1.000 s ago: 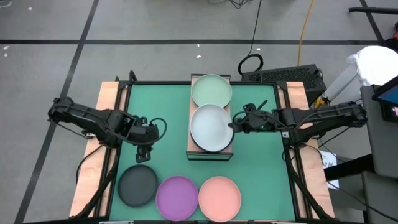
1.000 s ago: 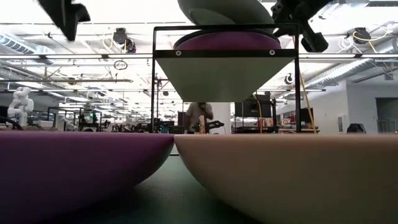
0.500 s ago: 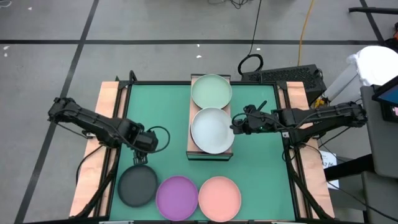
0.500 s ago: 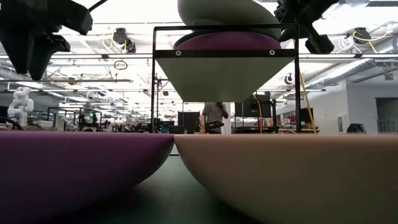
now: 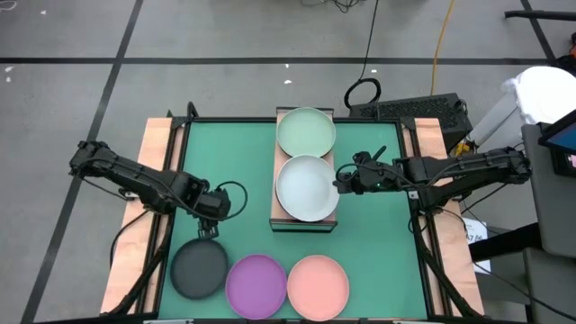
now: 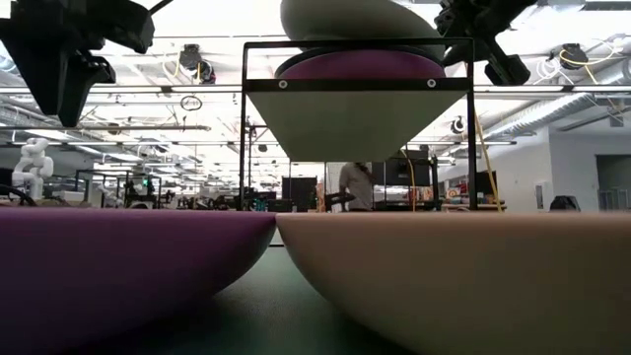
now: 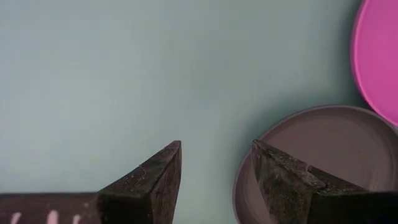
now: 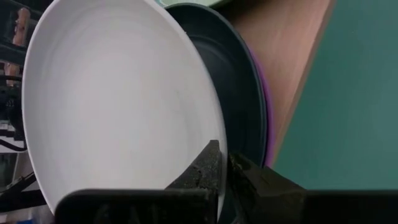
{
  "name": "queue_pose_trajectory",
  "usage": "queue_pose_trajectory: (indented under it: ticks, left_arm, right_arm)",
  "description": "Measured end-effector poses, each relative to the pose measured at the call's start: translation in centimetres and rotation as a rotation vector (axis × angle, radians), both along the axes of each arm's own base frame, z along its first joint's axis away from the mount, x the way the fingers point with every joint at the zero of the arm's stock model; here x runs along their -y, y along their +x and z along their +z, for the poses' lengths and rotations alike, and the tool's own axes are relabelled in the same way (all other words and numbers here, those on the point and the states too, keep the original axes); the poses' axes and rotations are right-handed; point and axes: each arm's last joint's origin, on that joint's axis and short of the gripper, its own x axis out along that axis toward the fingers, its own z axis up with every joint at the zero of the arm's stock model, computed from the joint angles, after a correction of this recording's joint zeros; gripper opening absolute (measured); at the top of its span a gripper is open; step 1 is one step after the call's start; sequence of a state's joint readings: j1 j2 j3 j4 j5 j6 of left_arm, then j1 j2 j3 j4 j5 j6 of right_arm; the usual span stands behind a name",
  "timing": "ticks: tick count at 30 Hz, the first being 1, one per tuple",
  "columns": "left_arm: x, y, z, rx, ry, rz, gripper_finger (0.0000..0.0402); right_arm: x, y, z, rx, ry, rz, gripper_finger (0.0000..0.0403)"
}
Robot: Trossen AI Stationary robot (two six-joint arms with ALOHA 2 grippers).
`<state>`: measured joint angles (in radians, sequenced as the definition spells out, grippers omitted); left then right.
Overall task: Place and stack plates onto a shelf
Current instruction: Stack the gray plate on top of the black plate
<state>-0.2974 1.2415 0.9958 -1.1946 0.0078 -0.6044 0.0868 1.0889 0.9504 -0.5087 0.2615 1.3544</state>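
Observation:
My left gripper (image 5: 209, 227) (image 7: 217, 155) is open and points down over the green mat, at the far rim of a dark grey plate (image 5: 200, 269) (image 7: 336, 149) that lies flat on the mat. A purple plate (image 5: 256, 285) and a pink plate (image 5: 318, 286) lie beside it along the near edge. On the wooden shelf (image 5: 279, 193), a pale green plate (image 5: 306, 130) sits at the far end. At the near end a whitish-blue plate (image 5: 306, 186) tops a stack on a dark grey plate (image 8: 249, 106) and a purple plate (image 8: 266, 124). My right gripper (image 5: 340, 180) (image 8: 222, 165) is shut on the whitish-blue plate. My right gripper pinches the whitish-blue plate's right rim (image 8: 217, 134) between its two fingers, one on the plate's inner face and one beneath the rim. The fingers come slanting down from the table's right side. The plate lies over the dark grey plate on the shelf stack.
The shelf stands on a black wire frame (image 6: 246, 128) at the mat's middle. Bare green mat (image 5: 378, 234) lies to the shelf's right and between the shelf and the left arm. Wooden boards (image 5: 157, 144) border the mat. A person (image 6: 357, 187) stands far off in the room.
My left gripper has moved mostly down, at the dark grey plate's far rim, then held there. My right gripper and the whitish-blue plate have kept their place on the shelf.

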Motion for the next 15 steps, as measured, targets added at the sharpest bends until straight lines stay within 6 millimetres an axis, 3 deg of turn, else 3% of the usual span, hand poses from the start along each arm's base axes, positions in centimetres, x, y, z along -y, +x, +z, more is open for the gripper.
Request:
queue_pose_trajectory:
  ticks: [7,15]
  left_arm:
    - [-0.02,0.01,0.00,0.003,0.010,-0.017,0.0200]
    - [-0.02,0.01,0.00,0.003,0.011,-0.018,0.0200]
  right_arm:
    - [0.00,0.00,0.00,0.005,0.016,-0.014,0.0016]
    - [0.01,-0.01,0.01,0.005,0.017,-0.015,0.0086]
